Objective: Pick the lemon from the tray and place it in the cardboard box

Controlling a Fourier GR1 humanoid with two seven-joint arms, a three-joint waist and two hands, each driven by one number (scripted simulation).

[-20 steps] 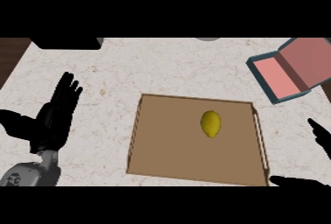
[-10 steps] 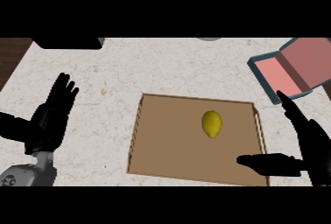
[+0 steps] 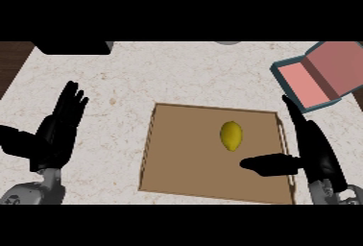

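Lemon [image 3: 231, 135]: I see it lying on the tray, right of the tray's middle, long axis running up and down the head view; nothing touches it.
Left hand [image 3: 58, 130]: I have it over the bare table at the left of the view, well apart from the tray, fingers straight and spread wide, holding nothing.
Table [image 3: 170, 72]: pale speckled top; it carries the tray and the box.
Tray [image 3: 184, 168]: flat brown board with a low rim, in the middle of the view; only the lemon lies on it.
Right hand [image 3: 312, 146]: I read it as wide open, fingers straight and pointing up the view along the tray's right rim, thumb stretched left over the tray, its tip just below and right of the lemon, apart from it. Holding nothing.
Cardboard box [image 3: 320, 74]: pink inside, grey-blue outer walls, lid open, at the upper right, beyond the tray's right corner.
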